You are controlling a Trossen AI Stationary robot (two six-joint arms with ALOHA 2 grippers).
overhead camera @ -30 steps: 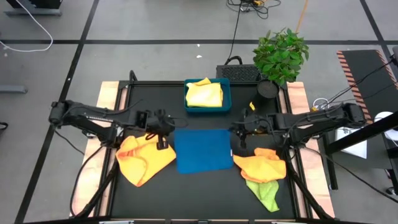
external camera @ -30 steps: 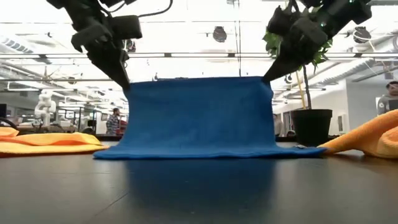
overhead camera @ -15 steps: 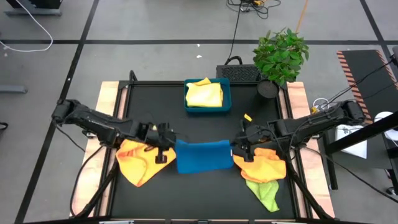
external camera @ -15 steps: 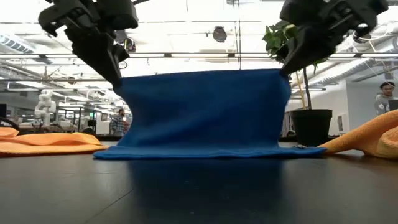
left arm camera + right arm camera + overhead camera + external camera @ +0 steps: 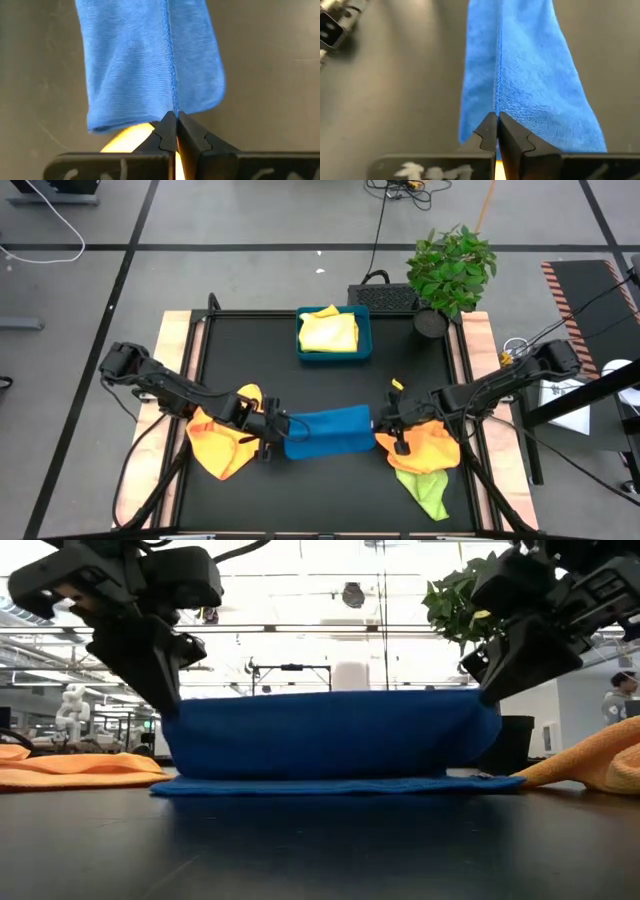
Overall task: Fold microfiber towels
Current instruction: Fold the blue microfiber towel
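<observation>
High view: blue towel (image 5: 328, 431) is lying mid-table on the black table (image 5: 240, 350), doubled over on itself, with its upper layer being held up off the lower one. Left gripper (image 5: 272, 426) is pinching the towel's left end; right gripper (image 5: 384, 423) is pinching its right end. Both sets of fingers are clamped tight on the cloth edge, as the wrist views are showing: the hem is running straight into the closed fingertips of each.

Low view: the lifted edge is stretching level between the two grippers, and the bottom layer is lying flat on the table.

An orange-yellow towel (image 5: 222, 442) is sitting crumpled beside the left gripper. A second orange-yellow towel (image 5: 425, 448) is sitting beside the right gripper, overlapping a lime green towel (image 5: 427, 491) nearer the table's front edge. A pale yellow towel (image 5: 329, 330) is resting in the blue tray (image 5: 333, 357) at the back of the table. A potted plant (image 5: 450, 272) is standing at the back right corner.
</observation>
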